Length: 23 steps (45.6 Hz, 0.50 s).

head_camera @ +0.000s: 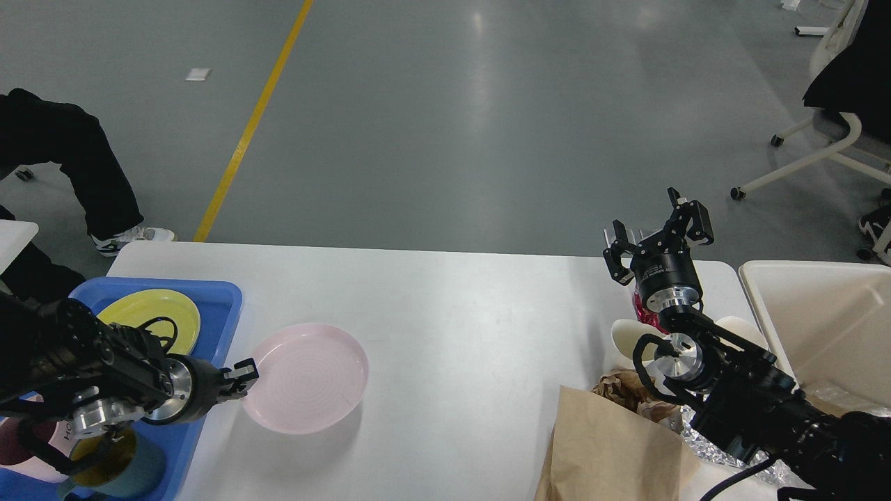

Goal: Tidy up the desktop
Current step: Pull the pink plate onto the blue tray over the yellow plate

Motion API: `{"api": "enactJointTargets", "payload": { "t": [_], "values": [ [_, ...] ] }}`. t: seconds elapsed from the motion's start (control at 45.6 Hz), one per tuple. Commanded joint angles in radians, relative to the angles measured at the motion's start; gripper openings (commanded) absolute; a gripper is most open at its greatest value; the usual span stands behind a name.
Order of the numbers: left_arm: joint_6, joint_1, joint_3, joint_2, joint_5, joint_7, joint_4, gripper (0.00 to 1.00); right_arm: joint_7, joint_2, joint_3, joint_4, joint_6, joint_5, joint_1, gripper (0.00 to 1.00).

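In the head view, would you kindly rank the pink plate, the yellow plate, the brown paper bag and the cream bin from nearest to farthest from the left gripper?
1. Pink plate, held at its left rim by the left gripper.
2. Yellow plate, in the blue tray behind it.
3. Brown paper bag, far right, front.
4. Cream bin, right edge.

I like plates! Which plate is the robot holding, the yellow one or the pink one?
The pink plate. The left tool grips its edge above the desktop; the yellow plate sits in the blue tray.
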Motion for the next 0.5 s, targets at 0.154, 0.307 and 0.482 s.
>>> {"api": "enactJointTargets", "payload": {
  "t": [0.154, 0.307, 0.482],
  "values": [
    [-0.465, -0.317, 0.277, 0.012, 0.045, -0.053, -0.007, 0.00, 0.000, 0.000, 0.000, -0.001, 0.000, 0.000, 0.000, 1.00],
    [-0.742, -0.553, 0.359, 0.024, 0.101, -0.062, -0.007, 0.00, 0.000, 0.000, 0.000, -0.001, 0.000, 0.000, 0.000, 1.00],
    [-0.992, -0.807, 0.418, 0.030, 0.174, -0.061, -0.004, 0.00, 0.000, 0.000, 0.000, -0.001, 0.000, 0.000, 0.000, 1.00]
  ]
}}
